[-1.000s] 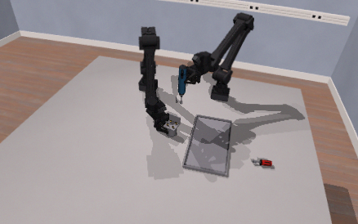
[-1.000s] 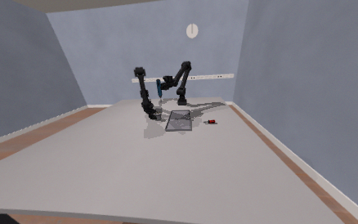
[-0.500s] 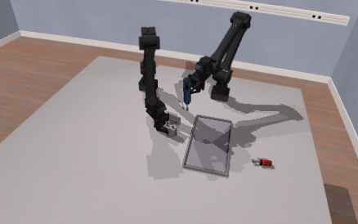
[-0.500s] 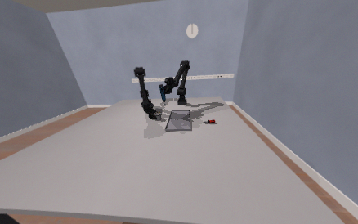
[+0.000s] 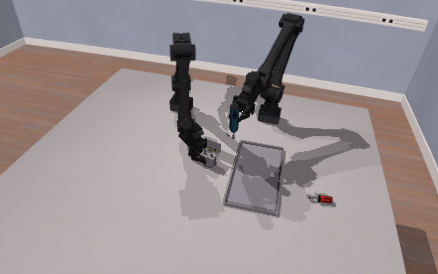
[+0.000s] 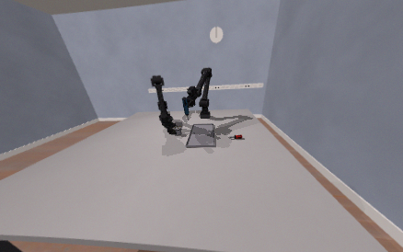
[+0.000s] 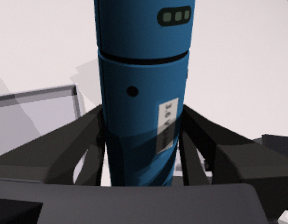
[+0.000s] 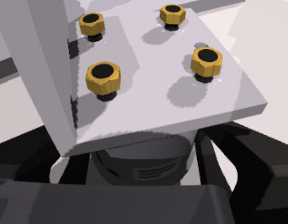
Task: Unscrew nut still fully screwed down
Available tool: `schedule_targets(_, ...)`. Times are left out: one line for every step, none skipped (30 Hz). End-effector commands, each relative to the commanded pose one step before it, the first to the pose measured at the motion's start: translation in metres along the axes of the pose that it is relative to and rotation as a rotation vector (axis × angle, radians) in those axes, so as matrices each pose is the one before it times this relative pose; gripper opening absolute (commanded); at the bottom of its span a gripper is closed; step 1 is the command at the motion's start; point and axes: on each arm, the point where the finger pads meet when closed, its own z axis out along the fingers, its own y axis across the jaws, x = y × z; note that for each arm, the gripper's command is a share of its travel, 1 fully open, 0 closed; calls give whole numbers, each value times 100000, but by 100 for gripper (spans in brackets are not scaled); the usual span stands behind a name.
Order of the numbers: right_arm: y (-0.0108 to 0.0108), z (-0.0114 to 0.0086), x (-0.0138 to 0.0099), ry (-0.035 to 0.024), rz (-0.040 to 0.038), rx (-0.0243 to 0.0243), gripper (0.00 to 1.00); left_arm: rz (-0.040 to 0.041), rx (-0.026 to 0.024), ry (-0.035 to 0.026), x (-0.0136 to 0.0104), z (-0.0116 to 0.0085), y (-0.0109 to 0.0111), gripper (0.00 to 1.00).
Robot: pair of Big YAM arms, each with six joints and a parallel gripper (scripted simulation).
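You're holding the blue nut driver (image 5: 234,120) (image 6: 186,107) (image 7: 142,75) in the left end effector (image 5: 235,114) (image 6: 187,105) (image 7: 142,113), its fingers closing round the barrel from both sides. The driver is pointing downward, its tip hanging apart from the nuts.

Over on your right end effector (image 5: 203,159) (image 6: 176,131) (image 8: 145,142), you're gripping the joint module (image 5: 210,162) (image 6: 178,132) (image 8: 150,160) by its dark round body, and it's standing upright. The pale bracket (image 5: 209,155) (image 8: 145,107) is sitting on top, one plate lying across the module and another rising along its edge. Here come the nuts: a far one (image 8: 92,24) and a near one (image 8: 103,79) by the rising plate, another far one (image 8: 172,15) and another near one (image 8: 207,62) on the outer side. Which is fully screwed down, you can't tell from here.

Just beside the module, the shallow tray (image 5: 252,207) (image 6: 201,146) (image 7: 35,93) is lying on the surface (image 5: 126,225) (image 6: 185,184) (image 7: 235,60), and beyond its far side from the module you're seeing a red-handled tool (image 5: 326,199) (image 6: 238,136) lying flat.
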Motion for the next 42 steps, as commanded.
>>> schedule_targets(-258,282,-475,-1130,-450,191,59,-4283,-1293,-7935,-5864,1437,382,42)
schedule_targets(0,0,0,0,0,0,59,-9,543,-3302,-813,-14,-134,42)
schedule_targets(0,0,0,0,0,0,59,282,1755,-998,-398,-280,-822,42)
schedule_targets(0,0,0,0,0,0,59,0,0,0,0,0,0,42)
schedule_targets(0,0,0,0,0,0,59,0,0,0,0,0,0,42)
schedule_targets(0,0,0,0,0,0,59,-1135,-3281,4979,1189,307,1361,42)
schedule_targets(0,0,0,0,0,0,59,-848,-1041,1129,146,180,432,42)
schedule_targets(0,0,0,0,0,0,59,-850,-1000,909,51,135,415,42)
schedule_targets(0,0,0,0,0,0,59,-850,-999,910,47,139,414,42)
schedule_targets(0,0,0,0,0,0,59,-850,-999,910,42,144,413,42)
schedule_targets(0,0,0,0,0,0,59,-851,-999,911,38,149,412,42)
schedule_targets(0,0,0,0,0,0,59,-851,-999,911,34,153,411,42)
schedule_targets(0,0,0,0,0,0,59,-851,-999,911,29,158,410,42)
schedule_targets(0,0,0,0,0,0,59,-852,-1000,912,25,162,408,42)
schedule_targets(0,0,0,0,0,0,59,-852,-1001,912,20,166,407,42)
schedule_targets(0,0,0,0,0,0,59,-852,-1003,912,15,171,406,42)
schedule_targets(0,0,0,0,0,0,59,-853,-1004,911,11,175,405,42)
schedule_targets(0,0,0,0,0,0,59,0,-1,0,-1,-1,0,42)
schedule_targets(0,0,0,0,0,0,59,-7,661,-2734,-673,-10,-163,42)
schedule_targets(0,0,0,0,0,0,59,529,2236,-2130,-733,-545,-1047,42)
schedule_targets(0,0,0,0,0,0,59,0,0,0,0,0,0,42)
schedule_targets(0,0,0,0,0,0,59,0,0,0,0,0,0,42)
schedule_targets(0,0,0,0,0,0,59,-1484,-3954,5625,1419,559,1640,42)
schedule_targets(0,0,0,0,0,0,59,-952,-1049,910,40,132,432,42)
schedule_targets(0,0,0,0,0,0,59,-953,-1031,844,9,119,424,42)
schedule_targets(0,0,0,0,0,0,59,-953,-1029,845,4,123,423,42)
schedule_targets(0,0,0,0,0,0,59,-953,-1029,846,-1,127,421,42)
schedule_targets(0,0,0,0,0,0,59,-954,-1028,846,-5,132,420,42)
schedule_targets(0,0,0,0,0,0,59,-954,-1028,847,-10,136,419,42)
schedule_targets(0,0,0,0,0,0,59,-954,-1028,847,-15,141,417,42)
schedule_targets(0,0,0,0,0,0,59,-955,-1029,847,-20,145,416,42)
schedule_targets(0,0,0,0,0,0,59,-955,-1030,847,-24,149,414,42)
schedule_targets(0,0,0,0,0,0,59,-955,-1031,847,-29,153,413,42)
schedule_targets(0,0,0,0,0,0,59,-956,-1032,847,-34,157,411,42)
schedule_targets(0,0,0,0,0,0,59,0,-1,0,-1,0,0,42)
schedule_targets(0,0,0,0,0,0,59,-6,833,-2587,-800,-404,-257,42)
schedule_targets(0,0,0,0,0,0,59,796,2710,-2800,-728,-492,-1216,42)
schedule_targets(0,0,0,0,0,0,59,0,0,0,0,0,0,42)
schedule_targets(0,0,0,0,0,0,59,0,0,0,0,0,0,42)
schedule_targets(0,0,0,0,0,0,59,-1849,-4620,6154,1557,868,1921,42)
schedule_targets(0,0,0,0,0,0,59,-1050,-1045,784,-27,98,428,42)
schedule_targets(0,0,0,0,0,0,59,-1050,-1044,785,-32,102,426,42)
